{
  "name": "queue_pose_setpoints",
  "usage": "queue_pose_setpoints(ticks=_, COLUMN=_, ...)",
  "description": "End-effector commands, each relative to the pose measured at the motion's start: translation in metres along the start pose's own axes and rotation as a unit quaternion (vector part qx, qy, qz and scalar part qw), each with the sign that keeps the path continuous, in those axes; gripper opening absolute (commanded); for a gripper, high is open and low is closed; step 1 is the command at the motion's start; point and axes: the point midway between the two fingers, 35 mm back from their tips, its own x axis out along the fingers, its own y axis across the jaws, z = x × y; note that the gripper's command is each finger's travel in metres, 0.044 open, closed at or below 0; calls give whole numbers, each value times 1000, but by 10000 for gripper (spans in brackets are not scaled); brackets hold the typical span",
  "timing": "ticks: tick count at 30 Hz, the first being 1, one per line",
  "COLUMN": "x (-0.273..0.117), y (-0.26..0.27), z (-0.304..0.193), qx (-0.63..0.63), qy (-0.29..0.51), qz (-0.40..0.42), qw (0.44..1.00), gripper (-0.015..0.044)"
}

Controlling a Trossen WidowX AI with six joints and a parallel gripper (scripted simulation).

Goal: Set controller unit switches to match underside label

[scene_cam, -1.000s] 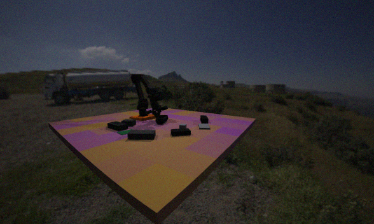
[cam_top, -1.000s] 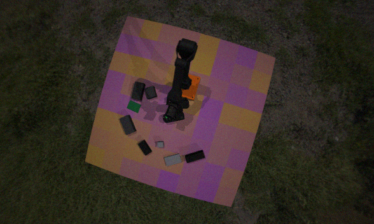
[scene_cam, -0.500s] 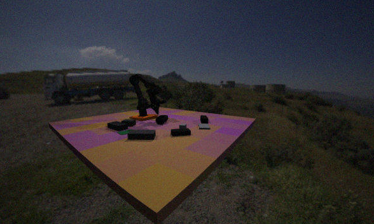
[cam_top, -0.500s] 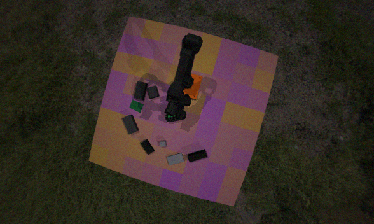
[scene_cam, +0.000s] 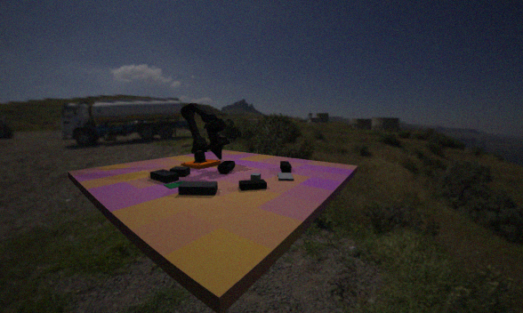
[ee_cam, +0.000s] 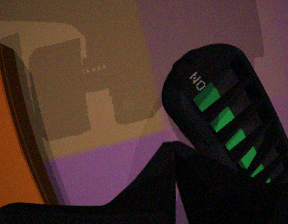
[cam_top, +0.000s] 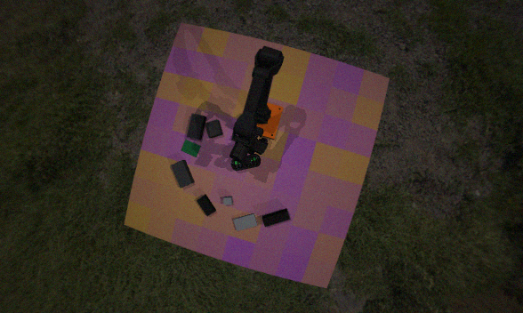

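Observation:
The dark grey controller unit point(cam_top: 245, 163) point(scene_cam: 226, 167) point(ee_cam: 215, 60) has rounded ends and sits on the bench just in front of the arm, its switch side up. In the wrist view, the "ON" print point(ee_cam: 197, 81) and a row of several green switch ends point(ee_cam: 223, 120) show; the far end of the row is partly hidden behind a finger. Which end of each rocker is pressed down is too dark to tell. The underside label is hidden. My gripper point(ee_cam: 171, 149) point(scene_cam: 220, 156) is shut and empty, pointing down close beside the unit; contact cannot be made out.
The orange base plate point(cam_top: 274, 121) point(scene_cam: 200, 164) point(ee_cam: 12, 150) is behind the unit. Dark blocks point(cam_top: 197, 126) point(cam_top: 214, 128) and a green board point(cam_top: 191, 148) are at left. Grey point(cam_top: 182, 173), black point(cam_top: 206, 204) point(cam_top: 276, 217) and pale blocks point(cam_top: 227, 200) point(cam_top: 245, 221) lie farther forward.

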Motion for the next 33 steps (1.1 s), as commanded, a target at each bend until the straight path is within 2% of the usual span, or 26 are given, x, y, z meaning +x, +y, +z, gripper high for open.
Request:
queue_pose_setpoints(ticks=1, x=0, y=0, z=1, qx=100, qy=-2, qz=0, qw=995, gripper=0)
queue_pose_setpoints(ticks=8, x=0, y=0, z=1, qx=286, qy=-2, qz=1, qw=958, gripper=0)
queue_pose_setpoints(ticks=16, x=0, y=0, z=1, qx=485, qy=-2, qz=1, qw=874, gripper=0)
queue_pose_setpoints(ticks=24, x=0, y=0, z=1, qx=662, qy=-2, qz=2, qw=750, gripper=0)
queue_pose_setpoints(ticks=33, x=0, y=0, z=1, qx=823, qy=-2, qz=3, qw=567, gripper=0)
